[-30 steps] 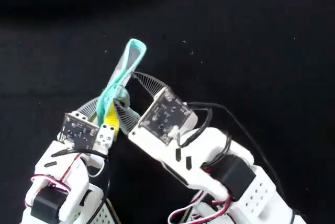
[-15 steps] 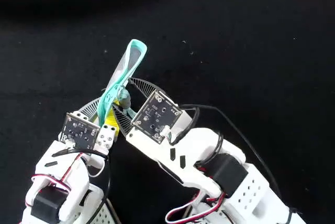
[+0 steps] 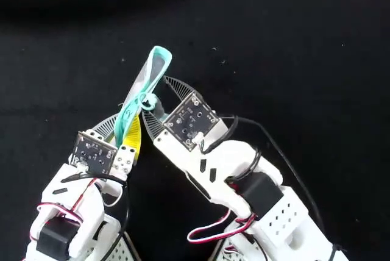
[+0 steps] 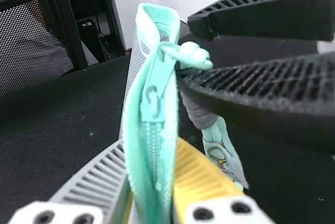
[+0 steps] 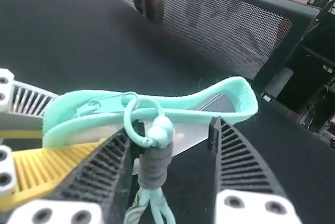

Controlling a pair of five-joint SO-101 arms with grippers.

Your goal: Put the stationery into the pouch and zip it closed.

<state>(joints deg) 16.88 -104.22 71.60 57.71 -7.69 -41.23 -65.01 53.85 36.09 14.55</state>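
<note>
A teal mesh pouch (image 3: 146, 81) stands on edge above the black table, and my left gripper (image 3: 129, 130) is shut on its near end. In the left wrist view the pouch (image 4: 152, 130) sits pinched between the grey and yellow fingers of the left gripper (image 4: 152, 150), with the zip slider (image 4: 152, 97) partway along its top edge. My right gripper (image 3: 155, 99) is open beside the pouch's middle. The zip pull (image 5: 154, 140), a teal ring with a ball and a grey cord, hangs against one black finger (image 5: 112, 169) of the right gripper (image 5: 170, 130). The other finger stands clear of the pouch (image 5: 157, 106).
The black table (image 3: 292, 60) spreads wide to the right and beyond the pouch. Both arms crowd the near part. A mesh chair back (image 5: 225, 25) and dark furniture stand past the table's far edge.
The right gripper shifted a little along the pouch toward its far end, staying open, and the zip pull now sits slightly farther up. The left gripper kept still with the pouch.
</note>
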